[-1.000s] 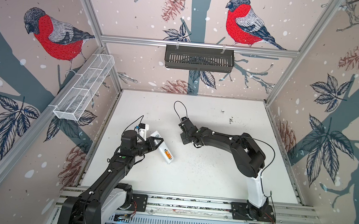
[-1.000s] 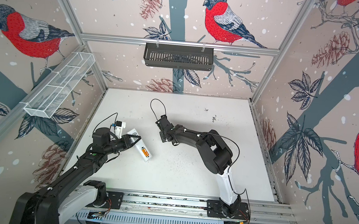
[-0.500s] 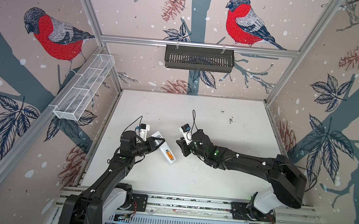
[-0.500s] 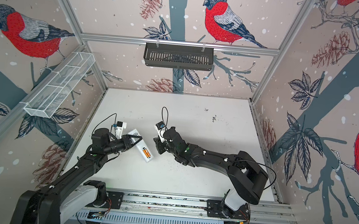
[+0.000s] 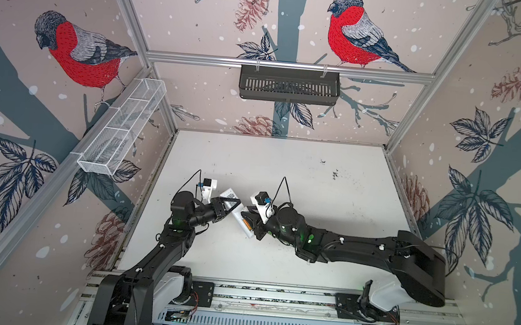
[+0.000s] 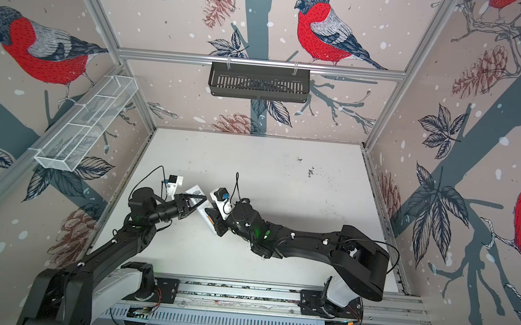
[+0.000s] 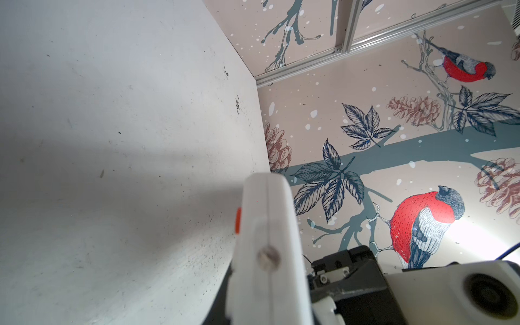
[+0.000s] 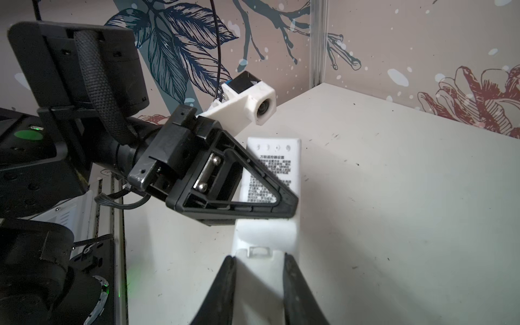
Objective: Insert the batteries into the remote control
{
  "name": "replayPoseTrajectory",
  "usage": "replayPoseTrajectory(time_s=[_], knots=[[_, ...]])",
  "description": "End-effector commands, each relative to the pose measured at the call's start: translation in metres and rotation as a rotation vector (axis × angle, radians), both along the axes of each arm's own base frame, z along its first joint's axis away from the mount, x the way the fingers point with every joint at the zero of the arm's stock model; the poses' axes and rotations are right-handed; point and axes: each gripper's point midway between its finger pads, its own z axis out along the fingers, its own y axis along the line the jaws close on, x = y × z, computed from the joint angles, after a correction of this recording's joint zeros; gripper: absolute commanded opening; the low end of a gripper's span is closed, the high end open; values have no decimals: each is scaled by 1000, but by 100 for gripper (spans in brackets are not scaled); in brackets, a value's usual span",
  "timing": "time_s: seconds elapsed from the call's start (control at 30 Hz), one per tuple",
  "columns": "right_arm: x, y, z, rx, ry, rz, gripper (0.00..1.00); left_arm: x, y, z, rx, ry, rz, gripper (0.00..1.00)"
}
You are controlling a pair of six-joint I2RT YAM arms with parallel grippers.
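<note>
The white remote control (image 5: 229, 195) lies slantwise, plain back with a printed label (image 8: 274, 168) facing up. My left gripper (image 5: 235, 205) is shut across its middle, its triangular fingers (image 8: 253, 197) spanning it. An orange battery (image 5: 247, 224) shows in the open compartment at the remote's near end. My right gripper (image 8: 257, 257) is at that end, shut on a flat white cover (image 8: 259, 281) whose latch tab points at the remote. In the left wrist view the remote (image 7: 267, 239) is seen edge-on and hides the fingers. No second battery shows.
The white table (image 5: 284, 172) is walled on three sides. A black basket (image 5: 289, 84) hangs on the back wall and a white wire basket (image 5: 122, 130) on the left wall. The arms' mounting rail (image 5: 272, 296) runs along the front edge.
The right arm has stretched out and carried its gripper left and nearer, from the table's middle to the remote's near end. The left gripper has kept hold of the remote, almost still.
</note>
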Motion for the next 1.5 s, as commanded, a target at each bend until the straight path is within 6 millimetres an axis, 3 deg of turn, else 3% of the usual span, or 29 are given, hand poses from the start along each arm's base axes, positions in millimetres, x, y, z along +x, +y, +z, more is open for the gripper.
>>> replayPoseTrajectory(time_s=[0.0,0.37,0.87,1.47], knots=[[5,0,8,33,-41,-54,27,-1,-2,20,-37,-85,-28,0],[4,-5,-15,-13,-26,-108,27,0,3,23,-42,-101,-3,0],[-1,-2,-12,20,-18,-93,27,2,6,24,-34,-110,16,0],[-5,-4,-28,-42,-34,-123,26,5,10,24,-19,-118,39,0]])
